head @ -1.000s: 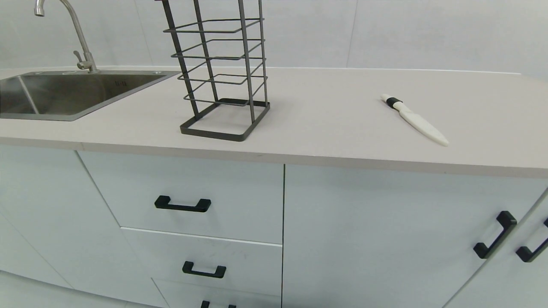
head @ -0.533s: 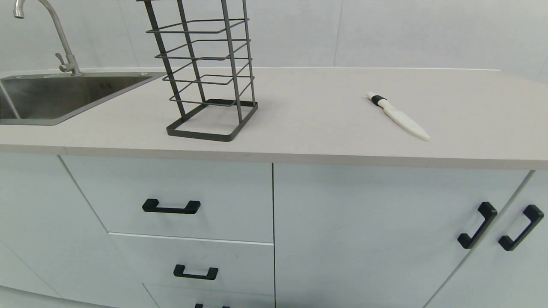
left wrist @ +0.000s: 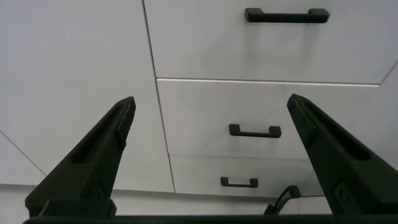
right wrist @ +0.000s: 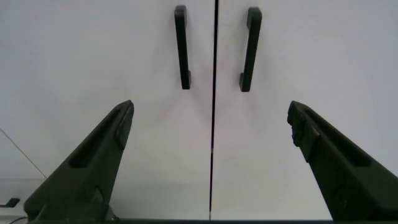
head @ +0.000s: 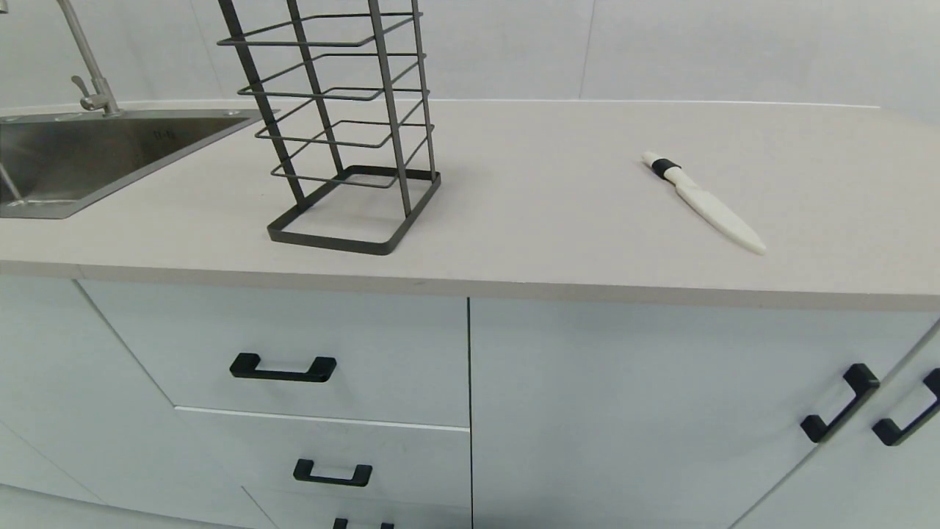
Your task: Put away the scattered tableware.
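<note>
A white knife with a black band near its handle end lies flat on the right part of the pale countertop. A dark wire rack with several tiers stands upright left of centre on the counter. My left gripper hangs open above counter height, facing the white drawer fronts. My right gripper is open too, facing two cabinet doors with black handles. Nothing is between either pair of fingers.
A steel sink with a tap is set into the counter at the far left. Below the counter are drawers with black handles and cabinet doors with black handles. A tiled wall backs the counter.
The head camera has shifted: the whole scene slid left and then slightly down. The knife and rack keep their places on the counter.
</note>
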Controlling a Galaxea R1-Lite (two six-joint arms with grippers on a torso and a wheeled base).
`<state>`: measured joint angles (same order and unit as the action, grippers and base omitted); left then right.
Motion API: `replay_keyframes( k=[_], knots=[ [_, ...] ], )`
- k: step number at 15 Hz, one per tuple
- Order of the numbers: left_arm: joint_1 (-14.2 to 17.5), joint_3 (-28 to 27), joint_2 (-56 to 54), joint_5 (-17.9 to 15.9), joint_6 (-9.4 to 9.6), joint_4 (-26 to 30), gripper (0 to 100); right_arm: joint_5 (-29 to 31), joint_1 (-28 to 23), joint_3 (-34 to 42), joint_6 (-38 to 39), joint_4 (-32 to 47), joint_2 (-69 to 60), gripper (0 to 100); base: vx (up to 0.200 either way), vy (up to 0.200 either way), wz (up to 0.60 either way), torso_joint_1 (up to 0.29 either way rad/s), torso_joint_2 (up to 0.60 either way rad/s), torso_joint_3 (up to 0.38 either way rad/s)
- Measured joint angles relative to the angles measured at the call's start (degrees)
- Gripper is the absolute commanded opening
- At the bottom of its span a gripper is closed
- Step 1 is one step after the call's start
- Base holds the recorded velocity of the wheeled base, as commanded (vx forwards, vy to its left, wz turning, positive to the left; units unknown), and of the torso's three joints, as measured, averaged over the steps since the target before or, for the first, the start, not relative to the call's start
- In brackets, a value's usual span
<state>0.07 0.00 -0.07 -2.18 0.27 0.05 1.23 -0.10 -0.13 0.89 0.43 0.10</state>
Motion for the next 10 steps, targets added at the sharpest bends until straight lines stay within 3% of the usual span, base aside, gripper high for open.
replay_keyframes(
  k=[8,10],
  knots=[
    [0.0,0.0,0.0,-0.02,0.0,-0.05,100,0.0,0.0,-0.05,0.0,-0.05,0.0,100,0.0,0.0,0.0,0.215,-0.55,-0.213],
    [0.0,0.0,0.0,-0.02,-0.02,-0.05,100,0.0,0.0,-0.02,0.0,-0.05,0.0,100,0.0,0.0,0.0,0.059,-0.47,-0.219]
  ],
)
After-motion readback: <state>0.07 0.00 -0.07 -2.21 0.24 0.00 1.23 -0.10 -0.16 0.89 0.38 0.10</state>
